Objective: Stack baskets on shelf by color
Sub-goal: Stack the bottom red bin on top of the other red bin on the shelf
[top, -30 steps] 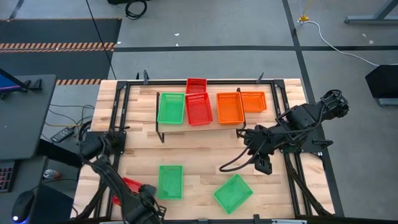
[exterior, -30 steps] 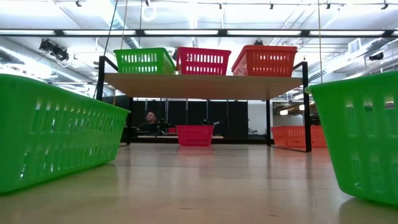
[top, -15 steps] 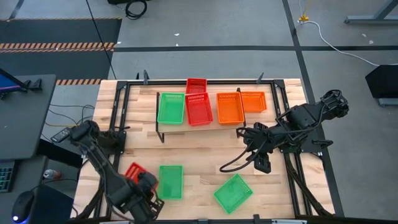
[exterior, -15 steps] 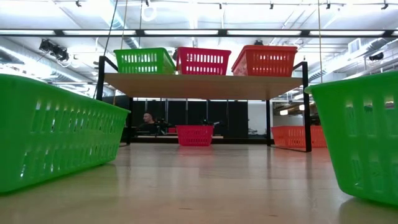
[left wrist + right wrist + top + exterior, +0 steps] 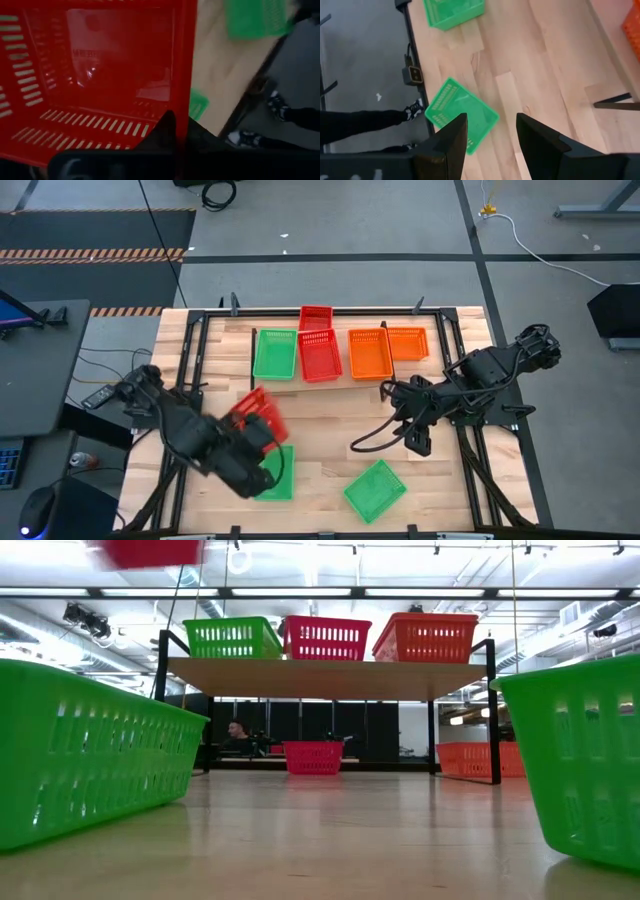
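Your left gripper (image 5: 258, 442) has just swung a red basket (image 5: 257, 415) up from the table's near left edge; it now hangs in the air over the middle of the wooden tabletop (image 5: 330, 420), above a green basket (image 5: 274, 476). The jaws are pinched shut on its rim. That puts it on course for the red stack on the shelf (image 5: 325, 678), judging by the colours. The basket is glossy moulded plastic, shallow and rectangular, its walls slotted. Your right gripper (image 5: 420, 442) waits near the shelf's right end, its fingers (image 5: 451, 137) spread and empty.
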Robot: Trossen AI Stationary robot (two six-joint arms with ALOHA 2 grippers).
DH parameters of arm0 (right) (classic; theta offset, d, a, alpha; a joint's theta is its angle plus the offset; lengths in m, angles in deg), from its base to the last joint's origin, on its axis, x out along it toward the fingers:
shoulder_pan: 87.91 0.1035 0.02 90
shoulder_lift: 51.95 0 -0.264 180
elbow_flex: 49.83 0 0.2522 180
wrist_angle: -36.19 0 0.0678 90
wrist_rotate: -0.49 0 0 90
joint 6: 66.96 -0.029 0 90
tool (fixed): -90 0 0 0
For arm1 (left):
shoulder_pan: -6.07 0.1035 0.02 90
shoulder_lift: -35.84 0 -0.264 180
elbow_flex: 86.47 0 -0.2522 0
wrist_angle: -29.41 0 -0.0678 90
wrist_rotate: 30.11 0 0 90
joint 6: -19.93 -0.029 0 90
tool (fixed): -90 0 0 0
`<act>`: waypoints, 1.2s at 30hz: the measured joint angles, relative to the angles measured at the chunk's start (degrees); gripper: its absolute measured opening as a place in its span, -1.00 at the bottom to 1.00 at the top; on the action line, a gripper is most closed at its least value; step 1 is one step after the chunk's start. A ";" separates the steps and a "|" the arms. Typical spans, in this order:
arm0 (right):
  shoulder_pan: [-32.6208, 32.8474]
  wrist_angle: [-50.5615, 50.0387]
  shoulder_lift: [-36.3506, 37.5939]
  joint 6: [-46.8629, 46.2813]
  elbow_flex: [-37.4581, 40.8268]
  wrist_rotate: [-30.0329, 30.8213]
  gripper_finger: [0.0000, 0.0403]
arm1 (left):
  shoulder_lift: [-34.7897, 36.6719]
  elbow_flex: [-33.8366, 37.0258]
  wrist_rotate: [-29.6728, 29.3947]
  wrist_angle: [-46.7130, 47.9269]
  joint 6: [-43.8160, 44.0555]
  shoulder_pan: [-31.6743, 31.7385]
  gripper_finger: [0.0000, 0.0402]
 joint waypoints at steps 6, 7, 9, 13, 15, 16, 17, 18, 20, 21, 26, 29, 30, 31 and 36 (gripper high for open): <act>0.00 -0.57 0.00 -3.42 0.00 0.68 -0.13 | 0.04 -6.46 -4.91 0.26 -22.00 4.98 -0.99; -0.01 -0.94 0.00 -4.60 0.00 0.83 -0.13 | -0.06 -6.75 -4.90 0.28 -24.72 5.98 -0.99; 0.39 -1.82 0.00 -7.21 0.00 1.45 -0.13 | -0.11 -7.12 -5.10 0.22 -30.58 7.74 -0.99; 1.94 -3.04 0.02 -12.40 0.00 3.97 -0.13 | -0.11 -6.96 -5.24 0.30 -41.09 11.44 -0.99; 2.70 -3.71 0.02 -15.16 0.00 5.17 -0.13 | -0.12 -6.95 -5.44 0.27 -45.51 13.80 -0.99; 3.07 -3.90 0.02 -16.57 0.00 5.65 -0.13 | -0.11 -6.95 -5.86 0.28 -47.31 15.20 -0.99; 3.47 -3.93 0.02 -17.84 0.00 5.91 -0.13 | -0.11 -6.95 -6.10 0.28 -49.31 16.75 -0.99; 3.84 -3.89 0.02 -19.08 0.00 6.21 -0.13 | -0.11 -6.95 -6.16 0.28 -51.21 18.44 -0.99; 4.52 -3.85 0.02 -21.57 0.00 6.89 -0.13 | -0.11 -6.95 -6.10 0.26 -54.45 21.88 -0.99; 4.90 -3.86 0.02 -22.71 0.00 7.20 -0.13 | -0.11 -6.95 -5.53 0.07 -55.97 23.61 -0.99; 6.49 -3.84 0.02 -27.82 0.00 8.53 -0.13 | -1.05 -6.88 -1.30 -3.94 -61.99 31.25 -0.99; 7.21 -3.85 0.02 -30.30 0.00 8.78 -0.13 | -2.05 -6.91 -0.58 -5.91 -64.98 34.24 -0.98; 7.38 -3.88 0.02 -30.94 0.00 8.78 -0.13 | -2.64 -6.91 -0.34 -6.24 -65.91 34.96 -0.98; 7.58 -3.94 0.04 -31.57 0.00 8.80 -0.13 | -3.25 -6.91 0.02 -6.90 -66.73 35.63 -0.97; 7.81 -4.04 0.04 -33.06 0.00 8.76 -0.13 | -6.38 -6.88 1.96 -7.85 -66.96 37.44 -0.97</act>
